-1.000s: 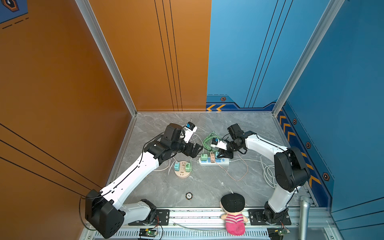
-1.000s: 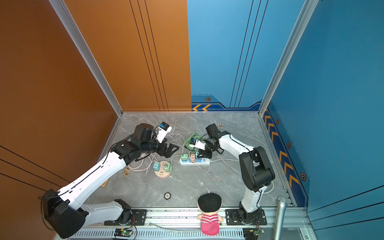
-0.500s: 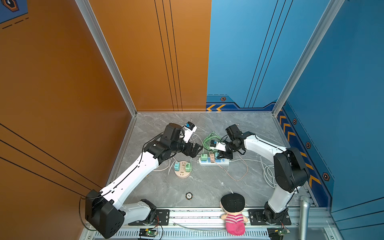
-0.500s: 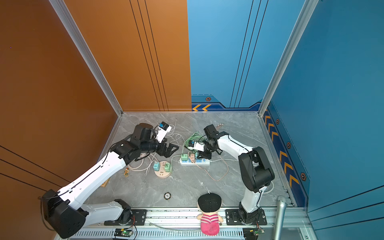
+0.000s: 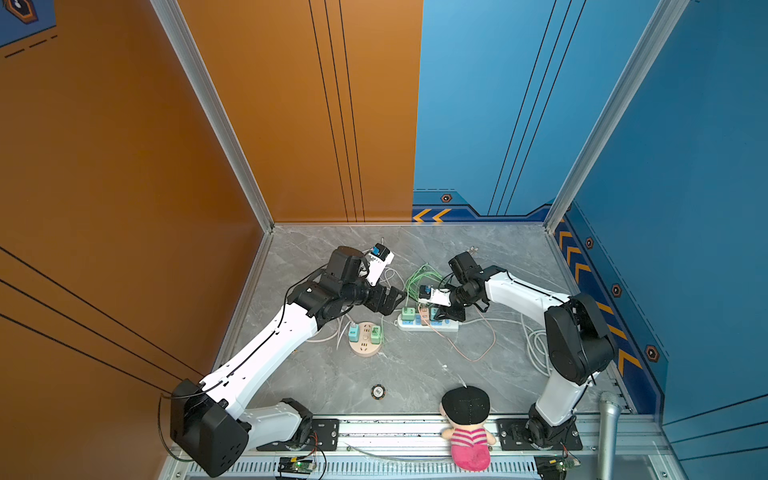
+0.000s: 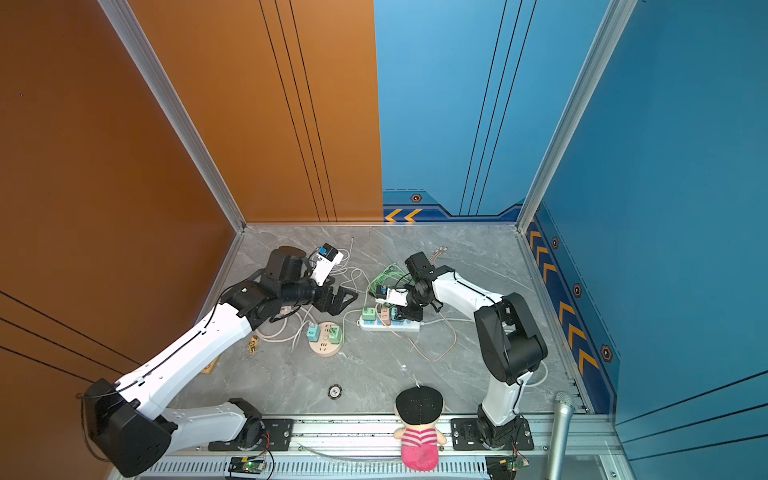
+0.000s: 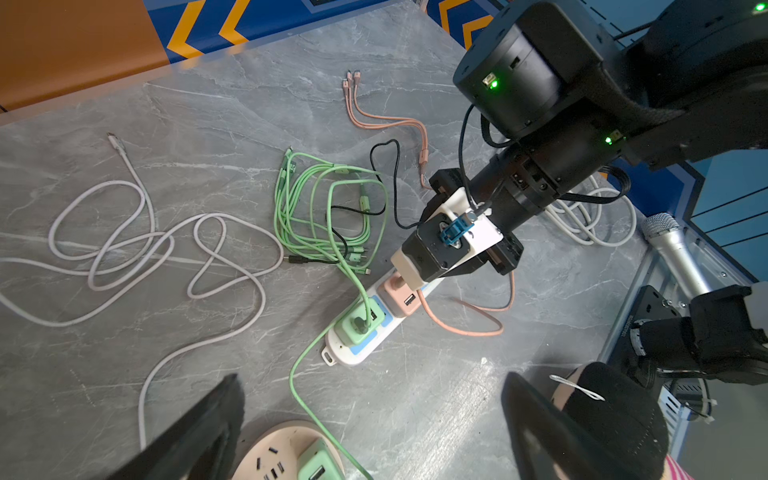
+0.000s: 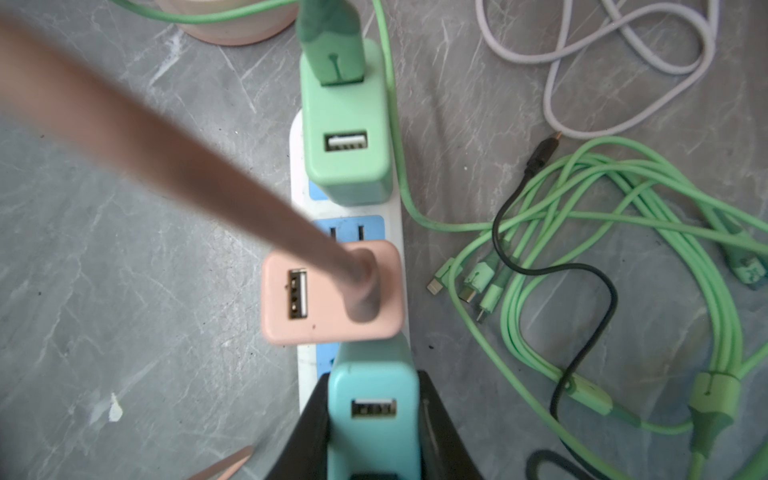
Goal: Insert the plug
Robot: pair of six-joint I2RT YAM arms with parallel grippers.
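My right gripper point(image 8: 372, 399) is shut on a teal plug point(image 8: 372, 419), a USB charger block with its port facing the camera. It stands over the end of the white power strip point(image 8: 299, 174), right beside a pink plug point(image 8: 291, 328) and a green plug point(image 8: 345, 166) seated in the strip. The teal plug's prongs are hidden. In both top views the right gripper point(image 5: 451, 312) point(image 6: 409, 313) sits low over the power strip point(image 5: 451, 327). My left gripper point(image 5: 388, 301) point(image 7: 372, 380) hangs open and empty above the round pink socket point(image 5: 365, 344).
A green cable bundle point(image 7: 324, 208) and white cable loops point(image 7: 145, 245) lie behind the strip. A pink cable point(image 7: 465, 328) curls beside it. A doll point(image 5: 465, 419), a small disc point(image 5: 377, 391) and a microphone point(image 5: 609, 419) are near the front rail.
My right gripper has shifted slightly left and lower over the power strip with the teal plug in it. The left arm has hardly moved.
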